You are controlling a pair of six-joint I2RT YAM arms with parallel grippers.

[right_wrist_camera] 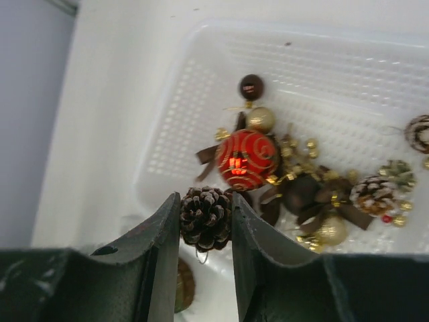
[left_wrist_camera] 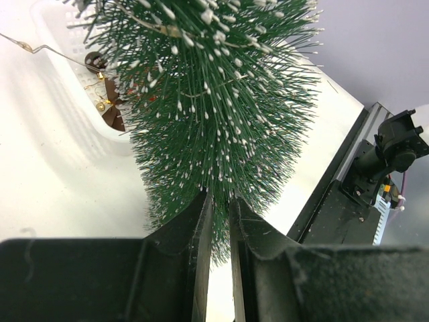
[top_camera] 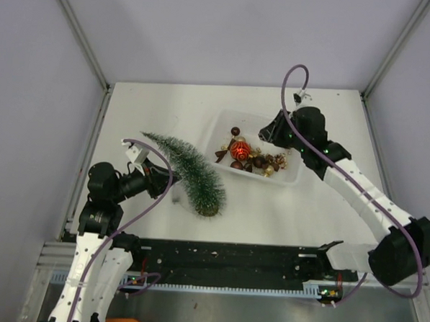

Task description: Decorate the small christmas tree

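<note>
The small christmas tree [top_camera: 191,170] is tilted, with its tip to the far left and its wooden base [top_camera: 209,210] toward the near edge. My left gripper [top_camera: 168,185] is shut on its lower bristles. In the left wrist view the green bristles [left_wrist_camera: 221,100] fill the frame above my left gripper [left_wrist_camera: 220,201]. My right gripper [top_camera: 263,136] hovers over the white tray [top_camera: 290,178]. In the right wrist view my right gripper [right_wrist_camera: 206,204] is shut on a brown pinecone [right_wrist_camera: 206,218], just above the tray's near rim.
The tray [right_wrist_camera: 348,74] holds a red bauble [right_wrist_camera: 246,159] [top_camera: 239,149], a gold ball [right_wrist_camera: 260,119], a dark brown ball [right_wrist_camera: 251,86], frosted pinecones [right_wrist_camera: 374,194] and brown bows. A black rail [top_camera: 231,259] runs along the near edge. Walls close in on both sides.
</note>
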